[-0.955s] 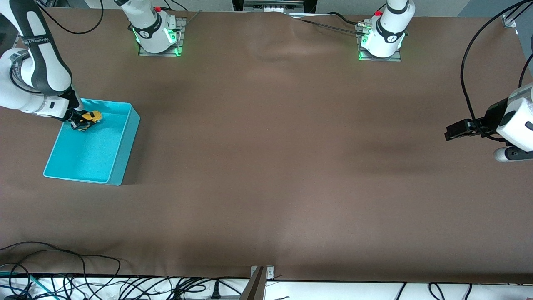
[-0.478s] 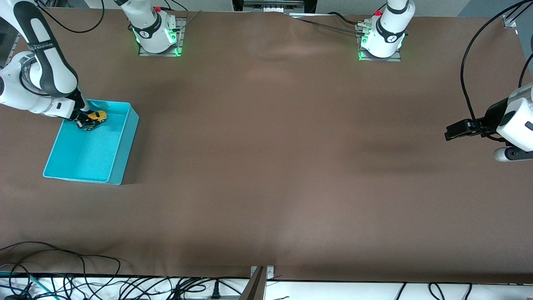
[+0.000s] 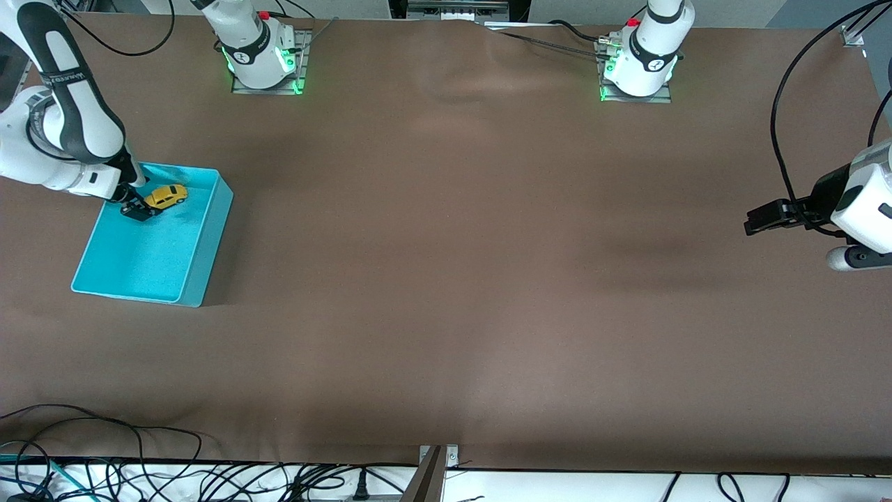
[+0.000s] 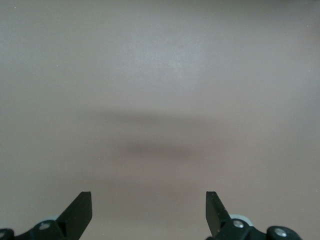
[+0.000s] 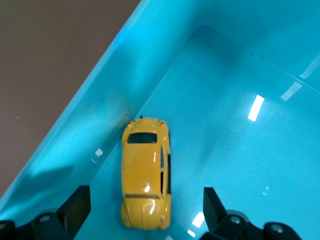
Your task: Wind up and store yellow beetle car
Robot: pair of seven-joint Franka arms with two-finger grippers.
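Note:
The yellow beetle car (image 3: 167, 196) lies on the floor of the turquoise bin (image 3: 209, 237), close to the bin's wall nearest the robot bases. In the right wrist view the car (image 5: 146, 175) rests on its wheels beside that wall (image 5: 100, 125). My right gripper (image 3: 137, 208) is open inside the bin, just clear of the car; its fingers stand wide on either side of the car's end (image 5: 142, 220). My left gripper (image 3: 756, 217) is open and empty, waiting over bare table at the left arm's end.
The brown table cover (image 3: 453, 279) spreads wide between the bin and the left arm. Cables (image 3: 139, 474) lie along the table's edge nearest the front camera. The left wrist view shows only bare table (image 4: 160, 100).
My right gripper held the car over the bin; its fingers have opened and the car now lies free on the bin floor. The left arm has not moved.

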